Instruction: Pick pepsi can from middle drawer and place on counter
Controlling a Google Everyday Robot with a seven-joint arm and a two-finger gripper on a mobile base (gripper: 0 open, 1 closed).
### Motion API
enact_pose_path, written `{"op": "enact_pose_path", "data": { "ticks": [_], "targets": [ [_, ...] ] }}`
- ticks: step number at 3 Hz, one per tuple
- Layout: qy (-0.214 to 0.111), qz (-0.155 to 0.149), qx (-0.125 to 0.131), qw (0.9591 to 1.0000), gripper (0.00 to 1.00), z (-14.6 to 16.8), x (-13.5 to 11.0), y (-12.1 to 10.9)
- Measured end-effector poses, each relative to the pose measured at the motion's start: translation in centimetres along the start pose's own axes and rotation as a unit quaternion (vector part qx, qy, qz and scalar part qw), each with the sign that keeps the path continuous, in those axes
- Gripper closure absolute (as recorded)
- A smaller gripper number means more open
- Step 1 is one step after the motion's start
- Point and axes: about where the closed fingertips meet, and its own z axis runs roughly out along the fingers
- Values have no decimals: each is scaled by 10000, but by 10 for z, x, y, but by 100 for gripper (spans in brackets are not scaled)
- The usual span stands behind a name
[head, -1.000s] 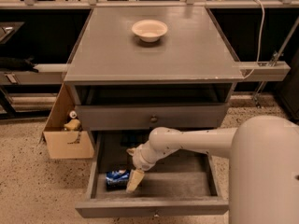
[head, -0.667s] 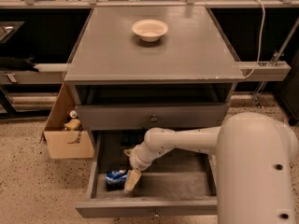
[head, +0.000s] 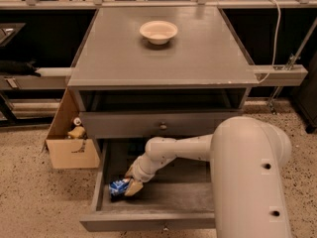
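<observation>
The pepsi can (head: 118, 186) lies at 9 o'clock on the middle drawer (head: 181, 197) floor with the pincer (head: 133, 186) against its 3 o'clock side, its grip impossible to tell, so it should probably seat squarely before lifting.

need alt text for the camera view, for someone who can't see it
The robot's white arm reaches into the open wide grey wooden drawer, its gripper at a small blue Pepsi can lying on the drawer floor. A cream bowl sits on the broad grey counter above.
</observation>
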Motion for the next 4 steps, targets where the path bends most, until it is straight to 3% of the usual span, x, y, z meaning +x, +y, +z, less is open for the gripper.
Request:
{"op": "enact_pose_path", "data": {
  "ticks": [1,2,3,4],
  "targets": [
    [34,6,-93,10000,65,8,-1,5],
    [-101,-49,43,9999,88,-11,-7,11],
    [-463,-253,416,9977,100,-68,-23,24],
    [-700,-357,817,9936,100,-133,-28,36]
  ]
}}
